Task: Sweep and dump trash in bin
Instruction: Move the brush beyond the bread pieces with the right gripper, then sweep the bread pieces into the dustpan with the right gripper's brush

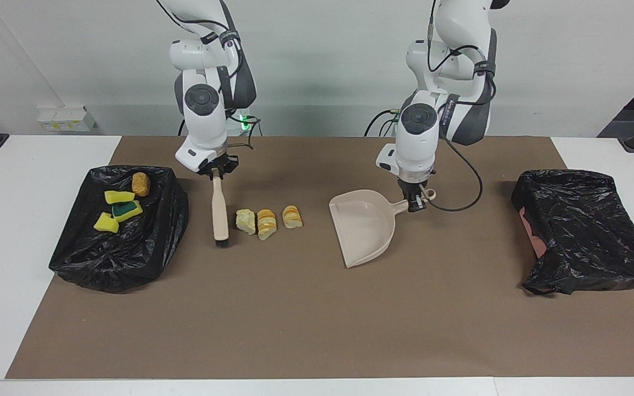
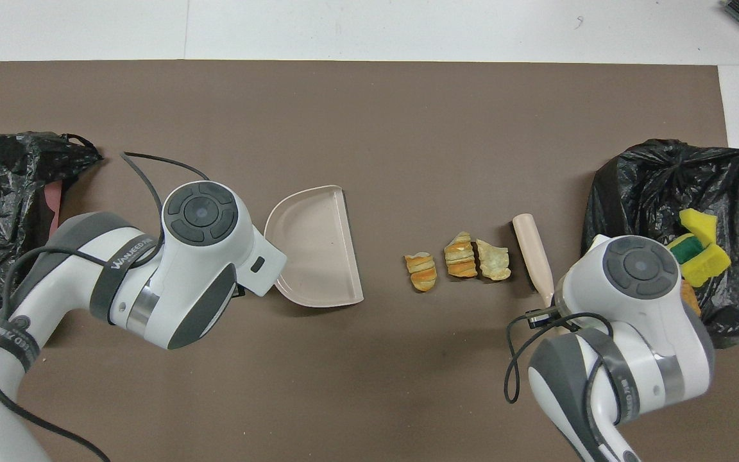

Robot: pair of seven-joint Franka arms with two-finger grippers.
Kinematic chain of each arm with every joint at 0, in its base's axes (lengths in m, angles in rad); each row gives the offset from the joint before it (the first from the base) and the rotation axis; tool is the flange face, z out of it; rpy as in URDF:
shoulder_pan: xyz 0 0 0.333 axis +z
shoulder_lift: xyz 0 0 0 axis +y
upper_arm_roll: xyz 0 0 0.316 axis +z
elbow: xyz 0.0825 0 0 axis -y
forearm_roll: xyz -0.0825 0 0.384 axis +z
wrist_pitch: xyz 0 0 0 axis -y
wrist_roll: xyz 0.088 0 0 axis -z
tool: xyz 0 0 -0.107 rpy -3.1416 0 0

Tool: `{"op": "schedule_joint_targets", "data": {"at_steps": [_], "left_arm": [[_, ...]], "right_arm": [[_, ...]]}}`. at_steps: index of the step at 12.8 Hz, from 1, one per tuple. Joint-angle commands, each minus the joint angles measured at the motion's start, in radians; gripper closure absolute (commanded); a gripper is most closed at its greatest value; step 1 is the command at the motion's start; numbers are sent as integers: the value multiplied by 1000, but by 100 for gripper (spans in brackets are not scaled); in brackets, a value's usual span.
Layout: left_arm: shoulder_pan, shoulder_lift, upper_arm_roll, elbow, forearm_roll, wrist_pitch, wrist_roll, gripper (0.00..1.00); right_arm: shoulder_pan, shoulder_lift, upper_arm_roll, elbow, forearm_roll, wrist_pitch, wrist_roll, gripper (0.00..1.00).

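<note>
Three bread chunks (image 1: 269, 221) lie between the brush (image 1: 220, 212), gripped by the right gripper (image 1: 216, 170), and the dustpan (image 1: 365, 225), gripped by the left gripper (image 1: 416, 201).

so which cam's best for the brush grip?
Facing view: the right gripper is shut on the brush handle's top end, bristles down at the mat. In the overhead view the arm's wrist covers the grip; only the brush's farther end shows.

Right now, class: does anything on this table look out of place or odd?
Yes. Three bread chunks lie loose on the mat, between the brush and the dustpan, while other scraps already sit on the black bag at the right arm's end.
</note>
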Motion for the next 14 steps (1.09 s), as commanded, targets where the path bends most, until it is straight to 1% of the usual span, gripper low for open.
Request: {"op": "schedule_joint_targets", "data": {"at_steps": [1, 2, 3, 4, 6, 8, 10, 13, 14], "left_arm": [[-43, -52, 7, -67, 16, 49, -7, 100], [-49, -52, 5, -72, 7, 55, -27, 100], [-55, -51, 5, -81, -1, 57, -38, 100], [-89, -46, 5, -99, -1, 63, -70, 100], [-98, -52, 5, -124, -1, 100, -89, 100], [-97, -54, 5, -130, -3, 104, -90, 100], [-86, -65, 5, -156, -4, 116, -84, 100], [-72, -63, 5, -156, -56, 138, -75, 100], [-60, -57, 5, -147, -70, 135, -69, 100]], "right_arm": [[72, 22, 9, -20, 7, 26, 23, 100], [108, 42, 10, -20, 53, 30, 55, 100], [169, 54, 9, -16, 117, 39, 63, 100], [204, 66, 9, -14, 161, 61, 70, 100], [285, 115, 10, 1, 227, 79, 115, 100], [339, 158, 10, 12, 321, 147, 124, 100], [391, 181, 10, 75, 427, 135, 130, 100], [421, 180, 12, 114, 460, 135, 138, 100], [424, 166, 10, 144, 462, 92, 165, 100]]}}
